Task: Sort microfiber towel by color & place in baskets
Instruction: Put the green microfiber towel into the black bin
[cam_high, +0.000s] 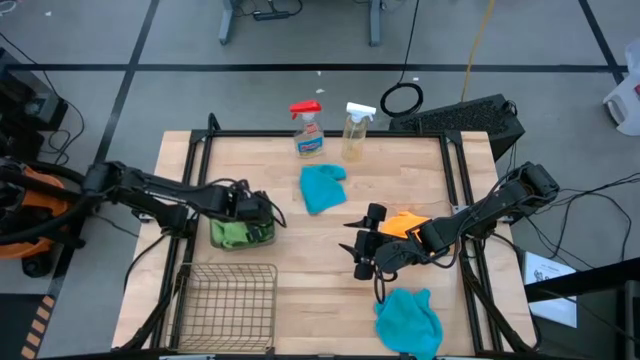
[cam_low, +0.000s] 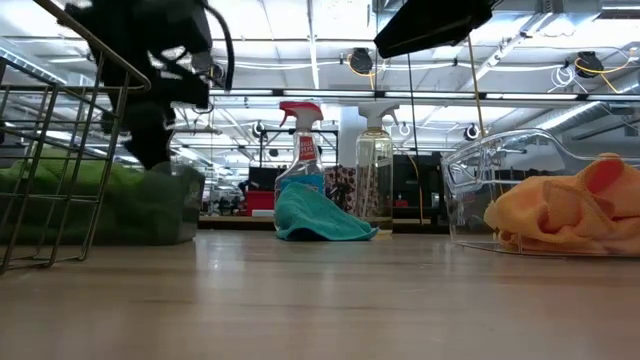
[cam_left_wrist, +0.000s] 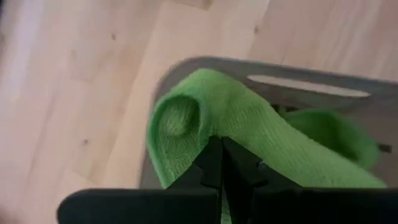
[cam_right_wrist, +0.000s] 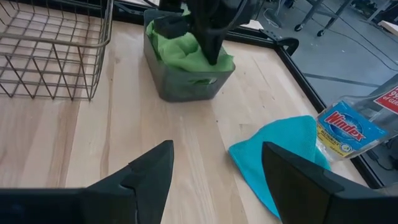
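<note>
My left gripper (cam_left_wrist: 221, 163) is clenched on a green towel (cam_left_wrist: 249, 124), holding it down in the smoky grey tub (cam_high: 240, 236) at the left of the worktop (cam_high: 320, 290); a second fold of green lies under it, though I cannot tell whether that is another cloth. The wire basket (cam_high: 228, 306) stands just near of the tub, at the near left corner. My right gripper (cam_right_wrist: 214, 165) hangs over the middle of the worktop with its fingers spread, grasping nothing. Just right of it, the clear tub (cam_low: 520, 190) holds orange cloth (cam_low: 565, 210). Two teal towels lie loose: one (cam_high: 322, 187) at the far middle, just near of the blue spray bottle (cam_high: 308, 128), the other (cam_high: 408, 320) at the near right edge. A second, clear spray bottle (cam_high: 356, 130) stands beside the first.
</note>
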